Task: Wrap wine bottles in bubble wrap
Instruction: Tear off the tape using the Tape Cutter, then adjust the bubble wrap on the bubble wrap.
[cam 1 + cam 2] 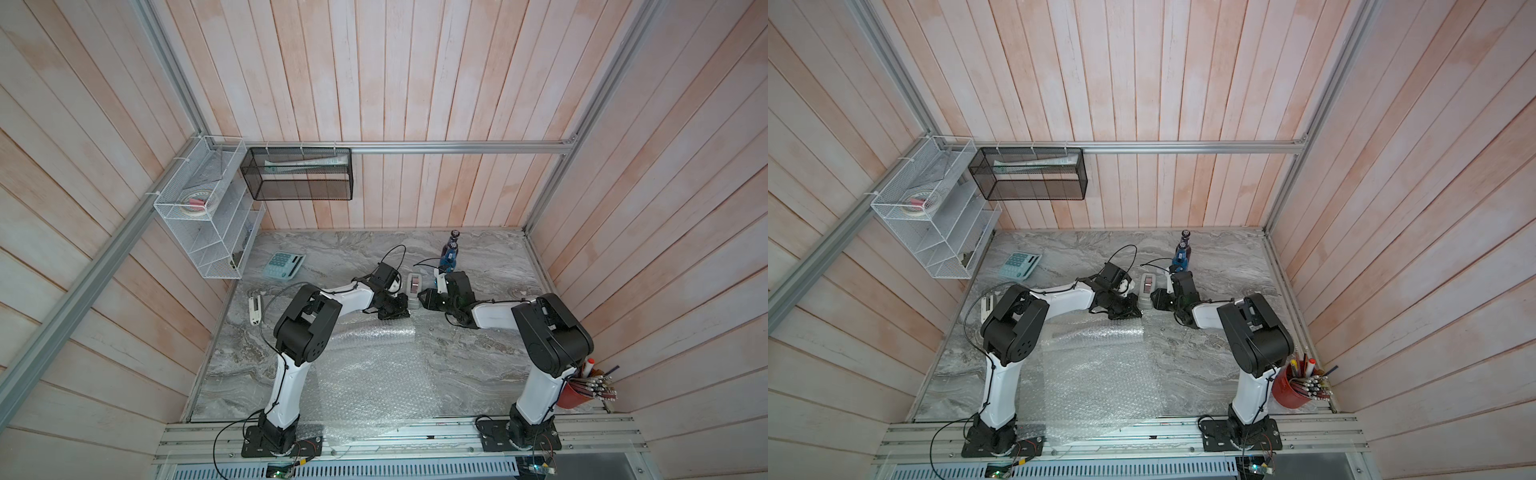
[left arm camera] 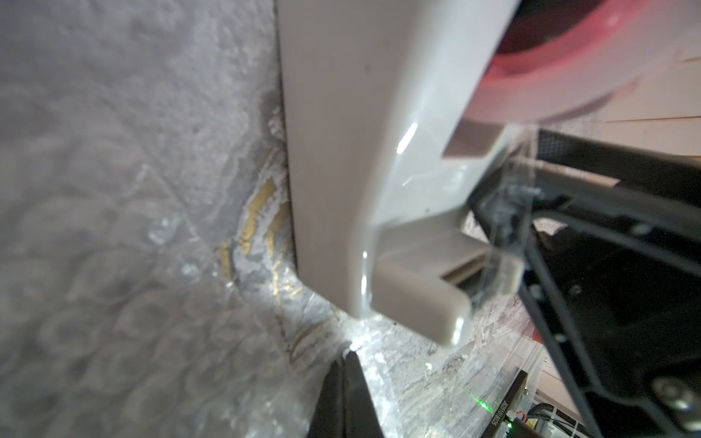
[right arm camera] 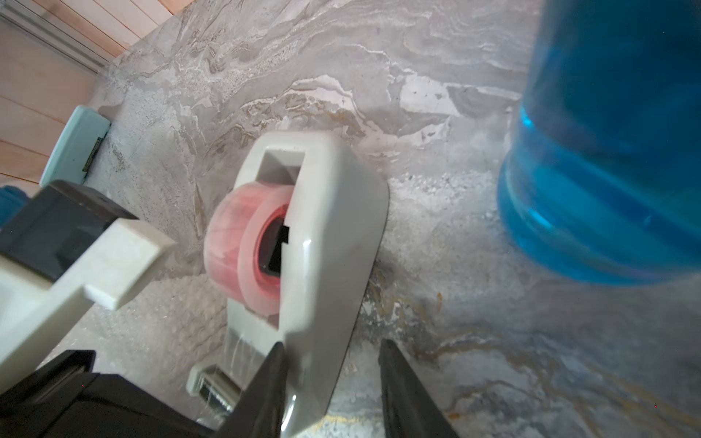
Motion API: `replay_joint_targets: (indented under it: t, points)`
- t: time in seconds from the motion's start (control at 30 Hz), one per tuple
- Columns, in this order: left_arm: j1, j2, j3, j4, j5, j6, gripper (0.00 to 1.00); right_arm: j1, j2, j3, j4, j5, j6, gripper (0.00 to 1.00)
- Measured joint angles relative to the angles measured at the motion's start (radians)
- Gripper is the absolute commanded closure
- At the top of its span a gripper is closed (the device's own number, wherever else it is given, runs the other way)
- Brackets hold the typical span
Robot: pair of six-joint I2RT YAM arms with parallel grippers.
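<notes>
Left gripper (image 2: 347, 364): jaws pressed together, nothing seen between them, over the far edge of the bubble wrap (image 1: 374, 374). Right gripper (image 3: 332, 341): jaws partway apart, astride the near end of the one grey tape dispenser (image 1: 414, 291); bare table shows between one jaw and the casing. The dispenser sits mid-table between the two grippers.

Wine bottles (image 1: 1180, 257): two counted in both top views, upright, far and right of centre. The blue bottle (image 1: 449, 258) stands nearer, the darker bottle (image 1: 455, 236) just behind it.

The wrap lies flat, near centre; sheet count unclear.

One calculator (image 1: 284, 264), far left. One red cup (image 1: 570, 395), near right.
</notes>
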Motion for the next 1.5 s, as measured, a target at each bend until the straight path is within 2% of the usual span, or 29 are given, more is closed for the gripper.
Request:
replay_joint_targets:
  t: [0.17,0.53,0.77,0.97,1.0,1.03,1.07,1.23,1.5]
  points:
    - [0.005,-0.021,0.000,-0.014,-0.003,-0.003,1.00,-0.001,-0.008,0.000,-0.015,0.004,-0.011,0.56]
    - [0.052,-0.174,0.019,-0.046,0.033,-0.007,1.00,-0.007,-0.031,-0.002,-0.077,0.027,-0.043,0.53]
    - [0.092,-0.211,0.028,-0.094,0.057,0.015,1.00,-0.010,-0.110,-0.009,-0.118,0.012,-0.079,0.42]
    - [0.160,-0.318,0.022,-0.193,0.046,0.086,1.00,0.026,-0.222,-0.010,-0.116,-0.078,-0.143,0.27]
    - [0.179,-0.350,0.013,-0.207,0.044,0.100,1.00,0.042,-0.232,-0.010,-0.114,-0.101,-0.152,0.22]
    - [0.196,-0.379,0.002,-0.220,0.044,0.111,1.00,0.055,-0.236,-0.010,-0.112,-0.119,-0.161,0.13]
    - [0.216,-0.412,-0.011,-0.235,0.044,0.124,1.00,0.072,-0.237,-0.010,-0.109,-0.147,-0.176,0.10]
    - [0.310,-0.553,-0.101,-0.301,0.044,0.163,1.00,0.128,-0.185,0.033,-0.122,-0.280,-0.241,0.09]
    - [0.388,-0.676,-0.237,-0.393,0.045,0.187,1.00,0.171,0.034,0.290,-0.247,-0.467,-0.425,0.08]
